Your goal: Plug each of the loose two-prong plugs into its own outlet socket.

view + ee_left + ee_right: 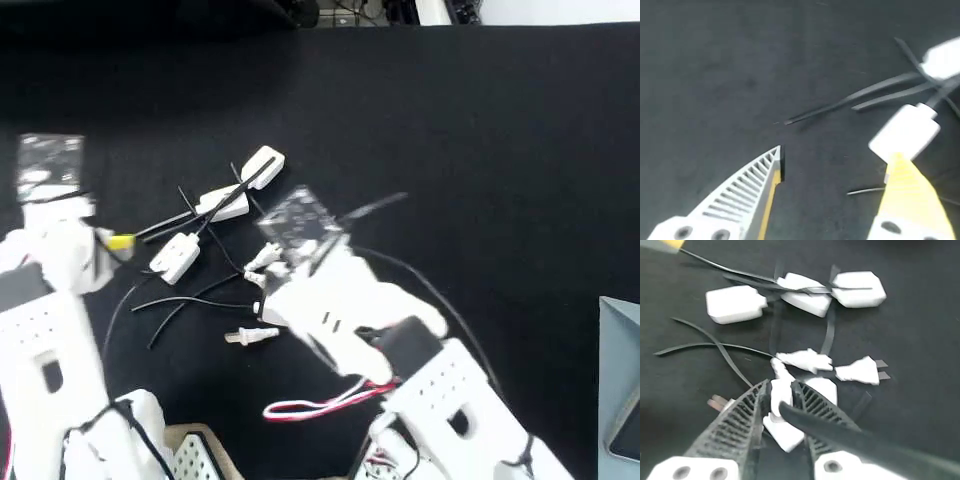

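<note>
Three white outlet sockets (262, 165) (222, 203) (175, 257) lie left of the table's middle with thin black cords crossing them; the right wrist view shows them as sockets (735, 304) (805, 295) (860, 288). My right gripper (781, 396) is down among the white two-prong plugs, its fingers closed on one plug (780, 387). Two more plugs (805, 360) (862, 371) lie just beyond it. Another plug (252, 337) rests alone, nearer the arm bases. My left gripper (832, 167) hangs open, its yellow fingertip (905, 185) close to the nearest socket (905, 132).
Black cloth (480, 150) covers the table. A grey box (622, 380) stands at the right edge. A red and white cable (310, 405) loops beside the right arm's base. Loose black cords (190, 300) trail between the plugs and the left arm.
</note>
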Motion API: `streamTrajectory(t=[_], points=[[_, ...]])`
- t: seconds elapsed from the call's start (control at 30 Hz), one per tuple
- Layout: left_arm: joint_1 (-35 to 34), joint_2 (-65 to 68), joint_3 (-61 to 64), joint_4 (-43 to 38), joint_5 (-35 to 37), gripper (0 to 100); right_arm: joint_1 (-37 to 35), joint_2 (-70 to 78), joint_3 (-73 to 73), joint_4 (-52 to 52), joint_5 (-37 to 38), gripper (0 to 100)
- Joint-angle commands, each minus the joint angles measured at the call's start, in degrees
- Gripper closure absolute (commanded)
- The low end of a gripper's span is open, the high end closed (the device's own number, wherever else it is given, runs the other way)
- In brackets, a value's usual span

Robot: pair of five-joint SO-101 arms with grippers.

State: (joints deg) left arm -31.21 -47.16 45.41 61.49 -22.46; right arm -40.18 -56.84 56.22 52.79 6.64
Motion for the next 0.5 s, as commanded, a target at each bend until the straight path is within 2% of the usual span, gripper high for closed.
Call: streamTrajectory(t=[0.0,0.23,0.47], points=[[-5.49,-3.69,2.33,0.18,1.85,68,-4.57,6.02,-4.97,-6.07,-2.64,98.5],[-14.20,-4.48,6.90,0.18,5.54,68,-11.87,21.93,-9.36,-18.20,-2.81,98.5],[-21.41,-4.48,7.08,0.18,5.45,68,-13.71,38.02,-17.71,-22.95,-2.81,98.5]])
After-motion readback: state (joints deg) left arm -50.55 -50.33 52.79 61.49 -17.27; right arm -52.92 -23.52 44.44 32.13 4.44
